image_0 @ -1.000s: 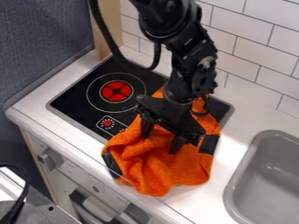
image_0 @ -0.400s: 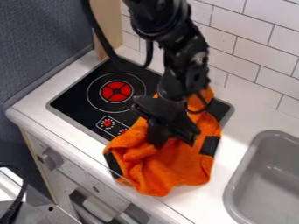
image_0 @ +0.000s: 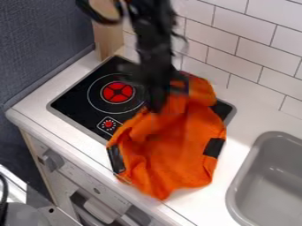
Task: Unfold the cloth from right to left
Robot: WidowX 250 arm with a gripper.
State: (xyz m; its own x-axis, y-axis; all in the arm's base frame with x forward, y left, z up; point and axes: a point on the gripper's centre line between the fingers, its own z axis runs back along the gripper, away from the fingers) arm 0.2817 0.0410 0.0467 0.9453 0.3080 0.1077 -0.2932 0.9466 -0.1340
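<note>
My gripper (image_0: 157, 105) hangs over the right half of the stove, shut on the upper left part of the orange cloth (image_0: 174, 145). The cloth is bunched and stretched upward toward the gripper, with a fold rising on the gripper's right. Its lower part lies across the stove's right front corner and the white counter, reaching the front edge. One dark patch sits at the cloth's left edge and another at its right edge. The gripper covers part of the cloth's top.
The black stove top (image_0: 77, 99) has a red burner (image_0: 118, 92) left of the gripper. A grey sink (image_0: 272, 176) is set into the counter (image_0: 242, 128) at the right. White wall tiles (image_0: 247, 48) and a wooden post (image_0: 108, 31) stand behind.
The gripper has closed on the cloth and moved up and left in the view. The cloth's upper part has been drawn along with it, while its lower end has stayed nearly in place.
</note>
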